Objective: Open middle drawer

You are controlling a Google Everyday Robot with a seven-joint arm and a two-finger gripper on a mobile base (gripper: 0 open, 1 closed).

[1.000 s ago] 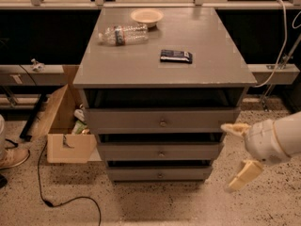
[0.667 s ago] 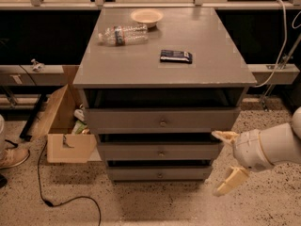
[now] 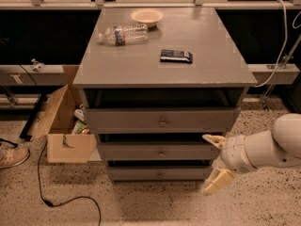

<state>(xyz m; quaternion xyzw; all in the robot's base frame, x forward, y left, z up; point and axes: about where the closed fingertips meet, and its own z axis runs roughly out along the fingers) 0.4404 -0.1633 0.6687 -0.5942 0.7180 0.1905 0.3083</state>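
Note:
The grey cabinet (image 3: 164, 65) has three stacked drawers. The middle drawer (image 3: 141, 152) is the second front, with a small round metal knob (image 3: 161, 154); it looks pushed in, with a dark gap above it. Above it is the taller top drawer (image 3: 160, 119), below it the lowest drawer (image 3: 157, 174). My gripper (image 3: 212, 163) is open, at the right end of the middle and lowest drawer fronts, with its cream fingers (image 3: 217, 181) spread one above the other. It holds nothing and is right of the knob.
On the cabinet top lie a plastic bottle (image 3: 123, 34), a small bowl (image 3: 146, 17) and a dark packet (image 3: 176, 56). An open cardboard box (image 3: 63, 126) stands on the floor at the left, with a black cable (image 3: 47, 192) and a shoe (image 3: 11, 157) nearby.
My arm and gripper have moved left, from beside the cabinet's right side to in front of the right end of the lower drawer fronts. The drawers have not moved.

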